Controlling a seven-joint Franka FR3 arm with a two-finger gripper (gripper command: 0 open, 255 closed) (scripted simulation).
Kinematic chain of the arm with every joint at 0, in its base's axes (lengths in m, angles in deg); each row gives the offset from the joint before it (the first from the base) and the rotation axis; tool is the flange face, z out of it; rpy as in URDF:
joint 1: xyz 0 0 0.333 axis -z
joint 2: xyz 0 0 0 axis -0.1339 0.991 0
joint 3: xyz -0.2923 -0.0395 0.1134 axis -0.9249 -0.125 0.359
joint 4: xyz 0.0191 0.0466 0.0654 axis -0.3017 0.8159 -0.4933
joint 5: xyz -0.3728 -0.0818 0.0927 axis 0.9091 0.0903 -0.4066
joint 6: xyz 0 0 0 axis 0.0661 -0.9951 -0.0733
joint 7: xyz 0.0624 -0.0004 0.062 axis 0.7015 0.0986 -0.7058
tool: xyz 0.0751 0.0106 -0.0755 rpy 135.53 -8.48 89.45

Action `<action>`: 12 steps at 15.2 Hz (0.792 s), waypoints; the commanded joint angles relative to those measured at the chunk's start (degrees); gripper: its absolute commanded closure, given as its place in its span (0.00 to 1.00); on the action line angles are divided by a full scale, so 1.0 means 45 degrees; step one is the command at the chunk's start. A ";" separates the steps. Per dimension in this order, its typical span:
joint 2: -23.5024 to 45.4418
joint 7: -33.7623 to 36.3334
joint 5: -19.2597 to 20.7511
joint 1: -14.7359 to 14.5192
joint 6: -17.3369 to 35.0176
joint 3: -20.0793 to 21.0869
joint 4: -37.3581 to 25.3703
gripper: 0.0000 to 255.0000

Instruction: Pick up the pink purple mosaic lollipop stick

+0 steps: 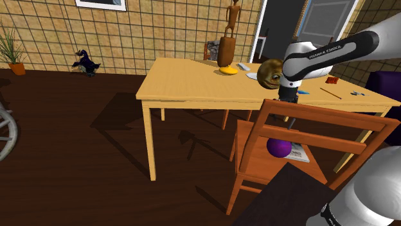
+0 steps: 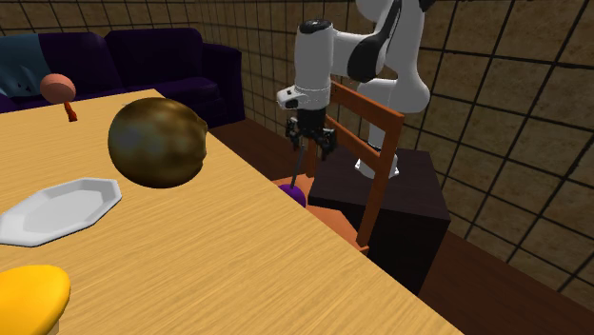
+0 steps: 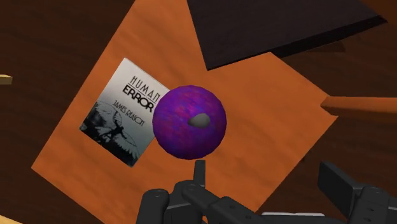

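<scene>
You had the gripper [image 2: 310, 140] pointing straight down, open near the top end of the lollipop [image 3: 189, 121] stick. The lollipop's long axis ran vertical, stick up outside the jaws, purple-pink head below and to one side of the gripper. The head was over the chair seat [image 3: 267, 108], just beside the book [image 3: 124, 111]; contact with the seat was unclear. Your next move looked like shifting over to bring the stick between the jaws, then closing on it, minding the chair back [image 1: 321, 131] close by.
</scene>
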 commanded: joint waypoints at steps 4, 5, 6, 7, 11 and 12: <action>0.2085 -0.0361 -0.0131 0.0365 0.1139 -0.0724 -0.0263 0.00; 0.2536 -0.0453 -0.0203 0.0439 0.1352 -0.0853 -0.0360 0.00; 0.2993 -0.0552 -0.0289 0.0519 0.1558 -0.0972 -0.0466 0.00; 0.3456 -0.0656 -0.0389 0.0603 0.1758 -0.1083 -0.0583 0.00; 0.4447 -0.0874 -0.0666 0.0766 0.2404 -0.1221 -0.0686 0.00; 0.4592 -0.0901 -0.0722 0.0774 0.2583 -0.1217 -0.0644 0.00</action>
